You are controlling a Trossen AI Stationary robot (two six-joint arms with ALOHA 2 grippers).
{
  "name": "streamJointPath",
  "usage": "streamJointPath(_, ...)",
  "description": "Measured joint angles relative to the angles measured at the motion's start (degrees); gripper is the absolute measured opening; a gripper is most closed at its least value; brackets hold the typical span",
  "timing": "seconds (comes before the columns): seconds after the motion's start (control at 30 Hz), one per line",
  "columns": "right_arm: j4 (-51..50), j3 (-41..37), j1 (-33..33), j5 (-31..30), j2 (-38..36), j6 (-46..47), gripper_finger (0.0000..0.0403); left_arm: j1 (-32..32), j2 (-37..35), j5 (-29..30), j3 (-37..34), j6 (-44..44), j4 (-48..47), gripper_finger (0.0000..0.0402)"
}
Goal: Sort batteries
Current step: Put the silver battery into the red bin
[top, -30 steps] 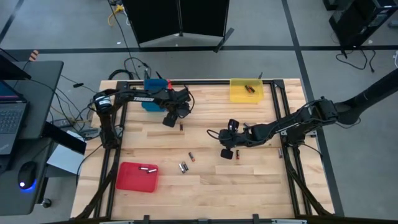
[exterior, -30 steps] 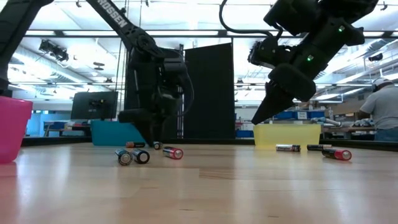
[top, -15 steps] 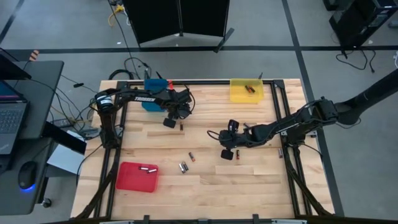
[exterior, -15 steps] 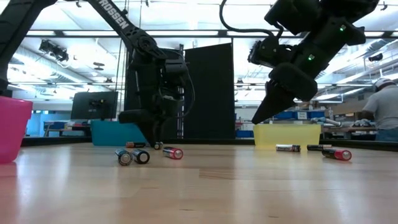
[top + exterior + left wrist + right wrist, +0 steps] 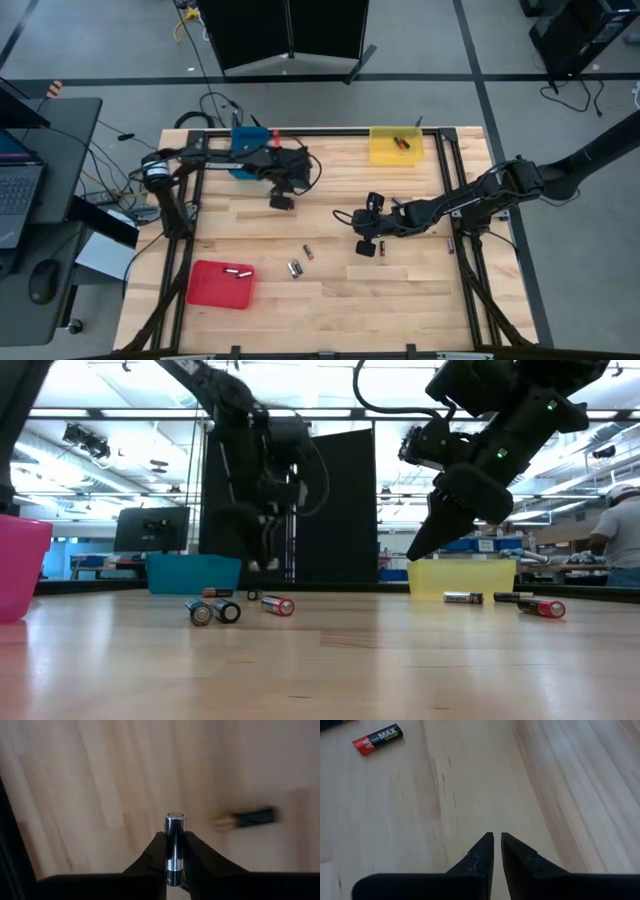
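My left gripper (image 5: 283, 202) hangs above the far-left part of the table, shut on a silvery battery (image 5: 175, 827). It also shows in the low view (image 5: 262, 565), raised off the wood. Another battery (image 5: 247, 817) lies on the table under it. My right gripper (image 5: 365, 247) hovers mid-table, shut and empty (image 5: 497, 836), near a red-and-black AA battery (image 5: 377, 740). Loose batteries lie on their sides mid-table (image 5: 308, 252), (image 5: 295, 268) and by the right rail (image 5: 450, 243). My left gripper pinches the silvery battery's body (image 5: 175, 855) between its two fingers. The battery lies along the fingers, and its capped end (image 5: 175, 816) sticks out past the fingertips. The fingers point down from above, and the battery is lifted clear of the table.
A blue tray (image 5: 245, 140) stands at the far left. A yellow tray (image 5: 396, 145) at the far right holds batteries. A red tray (image 5: 222, 283) at the near left holds two batteries (image 5: 237, 271). A person (image 5: 615, 535) stands in the room behind.
My left gripper has risen off the table with the silvery battery between its fingers. It has also shifted a little toward the table's right edge. My right gripper has kept still.
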State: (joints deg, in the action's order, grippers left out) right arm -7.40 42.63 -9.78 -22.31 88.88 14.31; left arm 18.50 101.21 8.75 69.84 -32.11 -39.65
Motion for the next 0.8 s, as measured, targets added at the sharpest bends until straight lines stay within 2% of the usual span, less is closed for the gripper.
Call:
streamJointPath(0.13,0.01,0.0,0.0,-0.02,0.0,-0.57,0.0034,-4.84,-6.62,0.3,0.26,5.68,-2.88,0.0042)
streamJointPath(0.4,0.13,0.0,0.0,-0.02,-0.02,-0.55,0.0021,-16.9,-17.09,-0.04,0.22,22.17,-16.79,0.0042)
streamJointPath(0.57,0.31,0.0,0.0,-0.02,0.0,-0.53,0.002,-25.45,-20.7,0.05,0.22,35.55,-25.83,0.0042)
streamJointPath(0.8,0.45,0.0,0.0,-0.02,-0.01,-0.35,0.002,-38.08,-21.47,-1.1,0.03,52.74,-33.49,0.0042)
